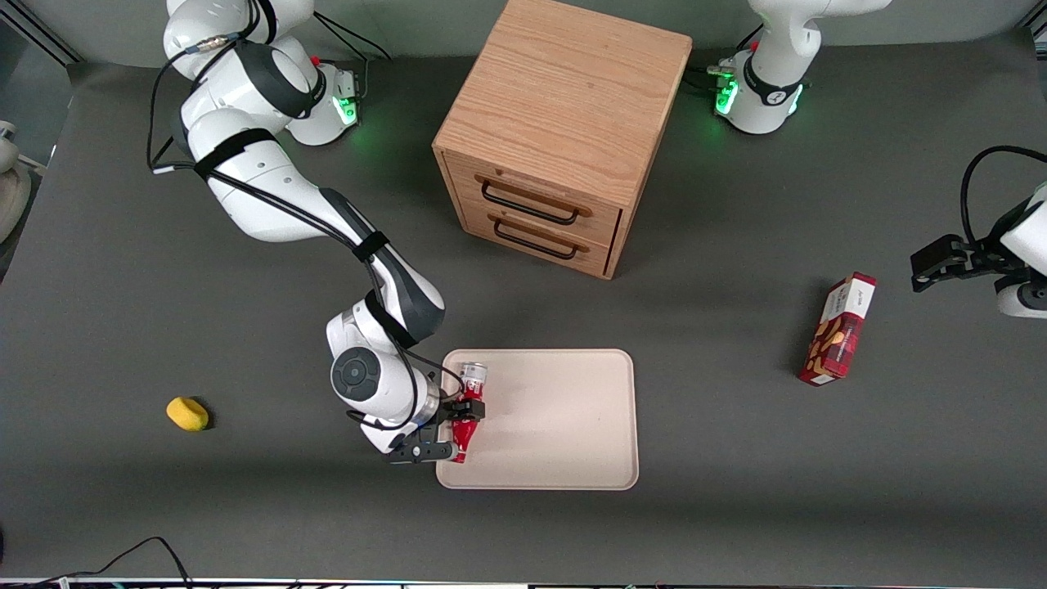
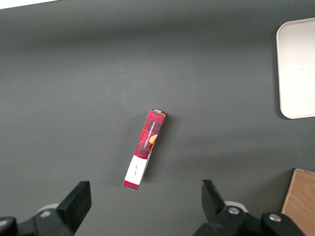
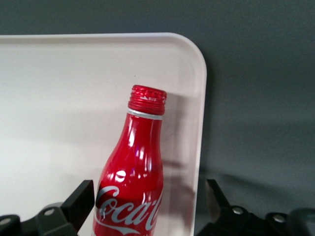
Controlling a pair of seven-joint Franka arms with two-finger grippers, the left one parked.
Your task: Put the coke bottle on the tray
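Observation:
The red coke bottle (image 1: 465, 431) lies on the cream tray (image 1: 564, 425), along the rim at the working arm's end. Its silver base points away from the front camera and its red cap toward it. My right gripper (image 1: 464, 411) is low over the bottle's body and open. In the right wrist view the bottle (image 3: 135, 162) sits between the two black fingers of the gripper (image 3: 147, 209). One finger is close to its side. The other stands apart from it over the tray's rim (image 3: 199, 147).
A wooden drawer cabinet (image 1: 556, 131) stands farther from the front camera than the tray. A red snack box (image 1: 838, 330) lies toward the parked arm's end of the table, also seen as the box (image 2: 145, 148) from the left wrist. A yellow object (image 1: 187, 413) lies toward the working arm's end.

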